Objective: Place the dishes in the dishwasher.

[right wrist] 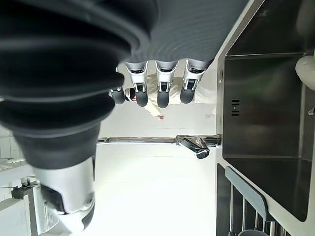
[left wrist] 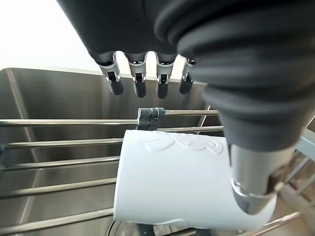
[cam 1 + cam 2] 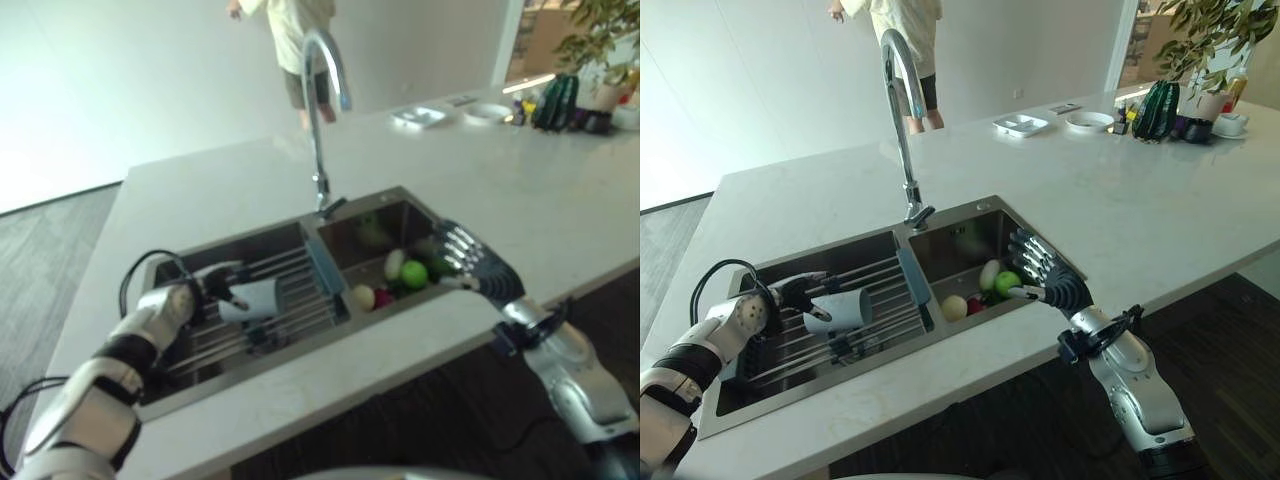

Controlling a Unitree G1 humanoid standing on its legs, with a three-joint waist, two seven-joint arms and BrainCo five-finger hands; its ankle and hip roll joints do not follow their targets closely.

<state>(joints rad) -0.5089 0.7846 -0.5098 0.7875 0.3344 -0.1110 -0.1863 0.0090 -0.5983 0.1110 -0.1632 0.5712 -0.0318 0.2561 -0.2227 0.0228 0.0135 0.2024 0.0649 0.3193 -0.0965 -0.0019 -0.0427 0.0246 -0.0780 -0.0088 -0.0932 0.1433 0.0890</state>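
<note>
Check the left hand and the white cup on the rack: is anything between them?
Nothing visible. The left hand is right at the white cup, which lies on its side on the wire rack in the left sink basin. In the left wrist view the thumb lies against the cup's wall, the fingers straight above it.

Silver-grey arm shells, black joint bands. Left robot hand and right robot hand: dark ribbed covers, silver fingers, dark tips.

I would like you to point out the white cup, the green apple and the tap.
white cup [image 3: 840, 312]: right eye view, on its side wall.
green apple [image 3: 1007, 281]: right eye view, on its top.
tap [image 3: 902, 110]: right eye view, on the upright pipe.
</note>
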